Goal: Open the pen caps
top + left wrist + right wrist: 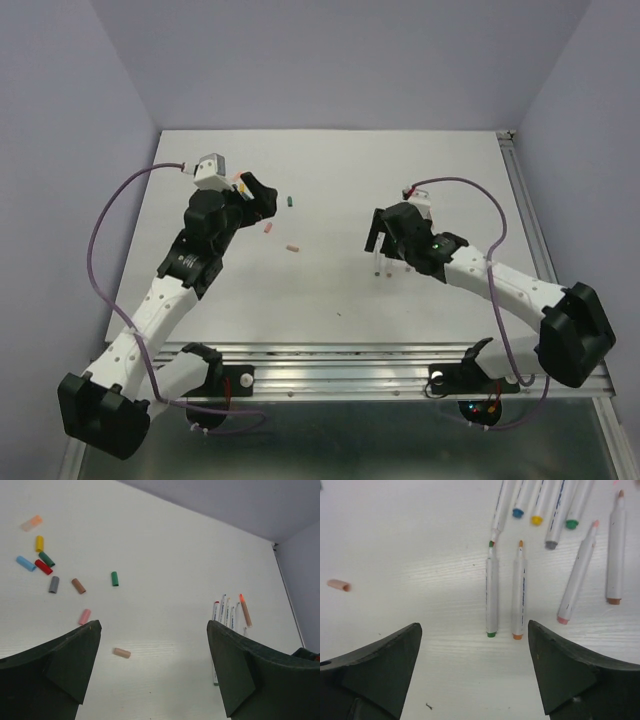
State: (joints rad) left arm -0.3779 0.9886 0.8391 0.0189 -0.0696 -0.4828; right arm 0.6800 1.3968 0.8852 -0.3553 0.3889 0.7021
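the flat white table (pixel 330 290) carries everything. the left black two-finger gripper (pixel 152 630) hangs over its left part, jaws spread wide on nothing; the right black two-finger gripper (pixel 474 630) hangs equally spread above the thin white pens (pixel 491 590) lying side by side, several tips bare. the short coloured plastic pen caps (pixel 43 567) lie scattered on the left, well apart from the pens.

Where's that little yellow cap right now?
Left wrist view, upper left: the yellow cap lies just below the pale orange cap and above the dark green cap.
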